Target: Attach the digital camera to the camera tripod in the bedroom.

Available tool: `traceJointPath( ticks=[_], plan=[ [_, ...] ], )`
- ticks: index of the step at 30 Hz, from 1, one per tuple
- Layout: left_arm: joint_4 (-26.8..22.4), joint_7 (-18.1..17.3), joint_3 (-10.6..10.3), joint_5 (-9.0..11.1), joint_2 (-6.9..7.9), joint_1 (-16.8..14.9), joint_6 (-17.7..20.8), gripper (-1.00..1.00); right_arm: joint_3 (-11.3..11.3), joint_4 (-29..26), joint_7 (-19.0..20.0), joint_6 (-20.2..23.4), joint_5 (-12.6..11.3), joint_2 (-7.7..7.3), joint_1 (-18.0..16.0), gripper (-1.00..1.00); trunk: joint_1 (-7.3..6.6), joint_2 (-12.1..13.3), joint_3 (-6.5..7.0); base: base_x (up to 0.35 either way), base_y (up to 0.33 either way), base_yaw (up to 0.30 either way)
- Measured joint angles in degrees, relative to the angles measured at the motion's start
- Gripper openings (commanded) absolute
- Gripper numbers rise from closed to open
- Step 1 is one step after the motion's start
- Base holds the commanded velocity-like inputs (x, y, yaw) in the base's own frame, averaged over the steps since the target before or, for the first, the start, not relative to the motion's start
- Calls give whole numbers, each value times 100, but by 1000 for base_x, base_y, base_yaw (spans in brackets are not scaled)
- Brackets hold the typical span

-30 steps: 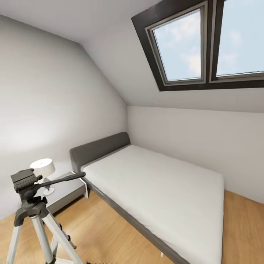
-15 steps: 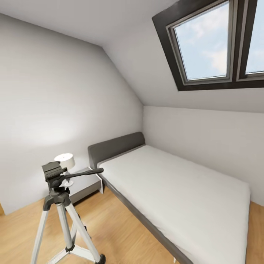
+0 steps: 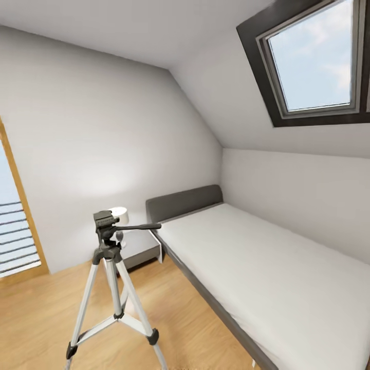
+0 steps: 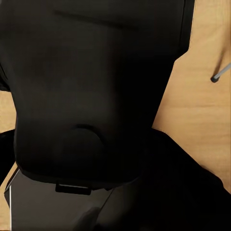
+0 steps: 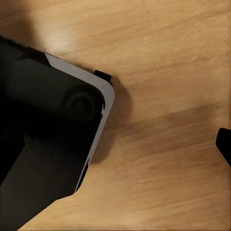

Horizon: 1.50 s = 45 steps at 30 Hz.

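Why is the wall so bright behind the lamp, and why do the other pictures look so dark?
Head view: the lamp throws a soft glow on the white wall beside the camera tripod, and the skylight looks stretched and slanted. Left wrist view: a dark robot part up close blocks most of the wood floor. Right wrist view: the floor looks soft and blurry.

white walls (image 3: 92, 128) | skylight (image 3: 318, 61) | wood floor (image 3: 41, 308) | grey bed (image 3: 267, 272) | nightstand (image 3: 141, 249)
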Motion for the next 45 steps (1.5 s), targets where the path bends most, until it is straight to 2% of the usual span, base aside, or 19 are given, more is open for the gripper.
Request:
traceJointPath(
  ticks=[7,21,34,45],
  plan=[
    [2,-2,18,32,7,-2,2,-100,0,0,2,-2,1,0,-1,100,-2,-2,-1,-164,-138,298],
    [1,0,25,40,17,-2,7,-100,0,0,1,-5,-1,0,0,100,-2,-1,0,-13,-12,298],
    [2,0,26,35,20,-2,8,-100,0,0,1,-4,0,0,0,100,-4,-1,0,185,0,298],
    [2,0,18,23,17,-2,6,-100,0,0,2,-4,0,0,1,100,-2,0,0,43,0,298]
  ],
)
